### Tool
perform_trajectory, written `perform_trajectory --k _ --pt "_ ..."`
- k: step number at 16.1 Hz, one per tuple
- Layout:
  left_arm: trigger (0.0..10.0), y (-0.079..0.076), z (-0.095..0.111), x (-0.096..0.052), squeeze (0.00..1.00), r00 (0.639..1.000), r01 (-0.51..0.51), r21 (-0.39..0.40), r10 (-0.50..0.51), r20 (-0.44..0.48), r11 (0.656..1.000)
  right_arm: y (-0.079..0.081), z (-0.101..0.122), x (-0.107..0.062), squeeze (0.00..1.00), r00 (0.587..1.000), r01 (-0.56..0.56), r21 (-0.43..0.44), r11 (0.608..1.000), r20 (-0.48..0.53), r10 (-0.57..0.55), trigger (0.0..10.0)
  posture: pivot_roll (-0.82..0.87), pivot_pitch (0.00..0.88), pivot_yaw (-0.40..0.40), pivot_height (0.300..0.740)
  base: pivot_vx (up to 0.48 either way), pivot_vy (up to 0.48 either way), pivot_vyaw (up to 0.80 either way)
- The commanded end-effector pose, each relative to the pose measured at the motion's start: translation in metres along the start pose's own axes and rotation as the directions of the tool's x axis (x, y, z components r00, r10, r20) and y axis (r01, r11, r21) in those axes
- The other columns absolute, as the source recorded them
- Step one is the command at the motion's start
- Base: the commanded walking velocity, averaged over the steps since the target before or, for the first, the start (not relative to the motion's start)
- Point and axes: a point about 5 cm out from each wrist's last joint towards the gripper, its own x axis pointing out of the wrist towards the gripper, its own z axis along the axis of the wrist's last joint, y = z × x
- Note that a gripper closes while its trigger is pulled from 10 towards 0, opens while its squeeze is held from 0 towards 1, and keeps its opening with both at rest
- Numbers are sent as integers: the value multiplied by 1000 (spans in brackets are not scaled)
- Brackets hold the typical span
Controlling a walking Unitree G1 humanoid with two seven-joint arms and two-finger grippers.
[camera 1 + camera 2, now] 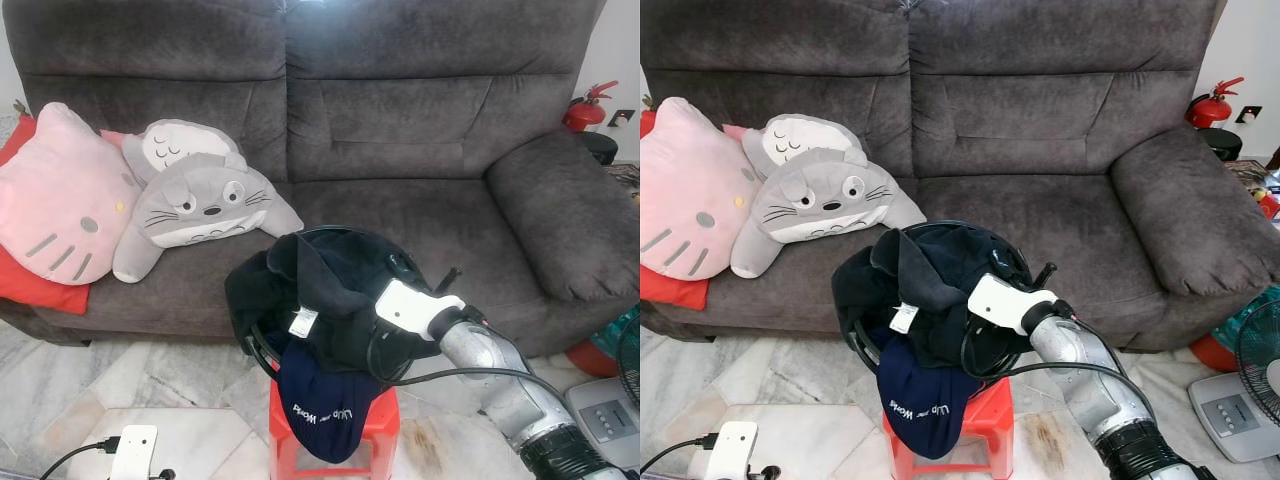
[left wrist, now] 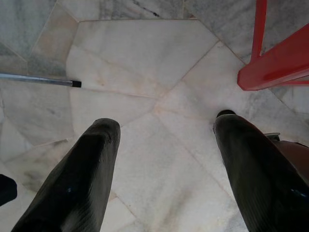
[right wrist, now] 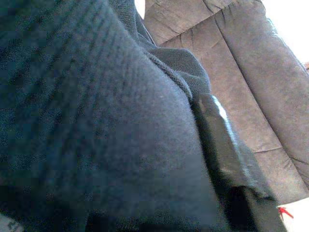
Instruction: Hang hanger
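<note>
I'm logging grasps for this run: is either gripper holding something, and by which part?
The right gripper is buried in the dark clothes piled over the red stool; whether it grips them cannot be told. The left gripper is open over the floor, holding nothing.
</note>
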Motion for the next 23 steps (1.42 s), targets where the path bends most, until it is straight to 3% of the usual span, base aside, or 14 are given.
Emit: perform_trajectory --k 1,6,10,13,17,21,23 --pt "10000 4 -4 -1 0 1000 -5 34 6 -11 999 -6 0 3 0 1000 29 30 999 -14 -28 0 -131 49 48 740 0 0 0" --pt "10000 4 -4 -1 0 1000 -3 39 3 -11 999 -34 17 12 0 986 166 196 966 -13 -167 0 -133 43 49 740 0 0 0" --pt "10000 4 -5 -1 0 1000 -3 40 3 -14 999 -65 41 20 0 956 258 387 885 31 -292 0 -134 17 49 740 0 0 0" --pt "10000 4 -6 -1 0 1000 -1 41 2 -15 999 -80 53 21 0 938 283 407 868 69 -339 0 -131 9 46 740 0 0 0" --pt "10000 3 -7 -2 0 1000 -1 42 2 -18 999 -114 75 9 0 862 355 576 736 103 -497 0 -135 0 43 740 0 0 0" --pt "10000 3 -9 -2 0 1000 1 44 0 -23 999 -130 82 -9 0 792 418 689 593 44 -609 0 -137 0 40 740 0 0 0" --pt "10000 3 -10 -2 0 1000 -1 43 2 -24 999 -131 91 -18 0 776 410 713 569 55 -628 0 -136 0 40 740 0 0 0"
